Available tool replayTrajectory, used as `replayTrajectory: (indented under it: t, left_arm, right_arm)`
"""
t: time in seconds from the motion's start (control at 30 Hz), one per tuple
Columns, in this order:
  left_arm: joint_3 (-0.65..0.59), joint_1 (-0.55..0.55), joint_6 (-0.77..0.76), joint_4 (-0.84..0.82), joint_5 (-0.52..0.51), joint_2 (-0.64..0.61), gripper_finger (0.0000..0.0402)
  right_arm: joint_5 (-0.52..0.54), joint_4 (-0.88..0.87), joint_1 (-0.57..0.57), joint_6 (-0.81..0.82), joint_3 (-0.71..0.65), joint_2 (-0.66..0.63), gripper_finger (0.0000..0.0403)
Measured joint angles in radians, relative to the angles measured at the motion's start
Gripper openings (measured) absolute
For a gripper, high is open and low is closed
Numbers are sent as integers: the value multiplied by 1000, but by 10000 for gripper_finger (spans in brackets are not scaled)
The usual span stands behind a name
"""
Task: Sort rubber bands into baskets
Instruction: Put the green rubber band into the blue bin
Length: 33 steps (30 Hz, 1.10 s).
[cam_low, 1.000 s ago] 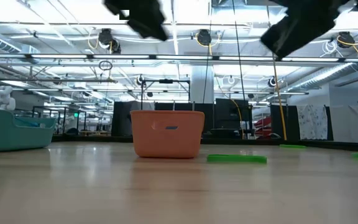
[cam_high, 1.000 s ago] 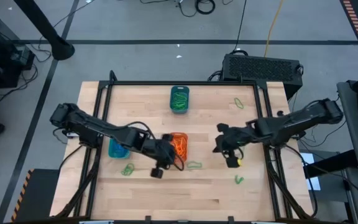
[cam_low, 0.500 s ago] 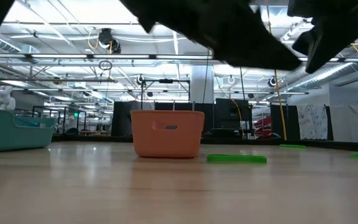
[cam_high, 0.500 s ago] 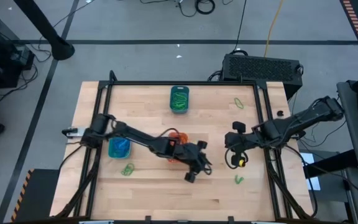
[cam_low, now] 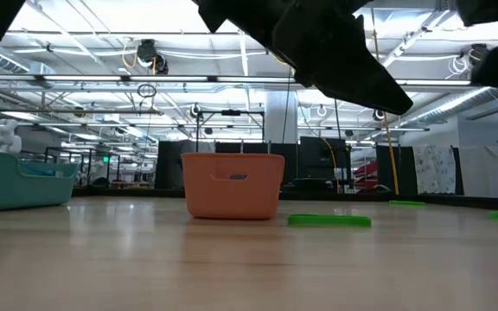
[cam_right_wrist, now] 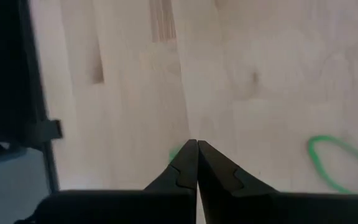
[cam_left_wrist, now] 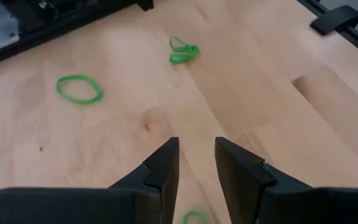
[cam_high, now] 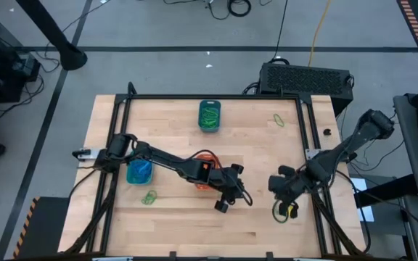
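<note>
My left gripper (cam_high: 228,197) hangs open and empty over the table, just right of the orange basket (cam_high: 207,161). In its wrist view (cam_left_wrist: 196,167) a green rubber band (cam_left_wrist: 196,218) lies on the wood below the fingers, and two more (cam_left_wrist: 78,88) (cam_left_wrist: 183,51) lie ahead. My right gripper (cam_high: 276,185) is shut near the table's right near corner. In its wrist view (cam_right_wrist: 196,148) a green band (cam_right_wrist: 337,163) lies to one side. The dark teal basket (cam_high: 209,114) holds green bands, and the turquoise basket (cam_high: 138,172) holds blue ones.
Loose green bands (cam_high: 149,197) lie near the turquoise basket, at the far right (cam_high: 278,119) and by the right arm (cam_high: 280,214). A black frame (cam_high: 305,130) borders the table. In the low view the orange basket (cam_low: 233,185) stands mid-table with a green band (cam_low: 329,221) beside it.
My left gripper has swung from in front of the orange basket toward the table's right, then held there. My right gripper has drawn back toward the table's near right corner.
</note>
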Motion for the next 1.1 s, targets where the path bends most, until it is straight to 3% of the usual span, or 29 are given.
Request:
replayTrajectory:
  t: [0.17, 0.47, 0.7, 0.93, 1.1]
  left_arm:
    - [-1, -6, -9, -29, 0, 0, 111]
    - [-1, -9, -25, -49, 0, 0, 111]
    - [-1, -9, -26, -56, 0, 0, 111]
    - [-1, -9, -26, -62, 0, 0, 112]
    - [-2, -8, -26, -80, 1, -1, 112]
  right_arm:
    - [9, 3, 91, -3, 0, 117, 25]
    - [103, 19, 132, -125, 0, 349, 121]
    - [15, 51, 132, -135, 0, 425, 167]
    - [-25, 92, 131, -195, 2, 444, 152]
    - [-50, 97, 131, -250, 1, 433, 80]
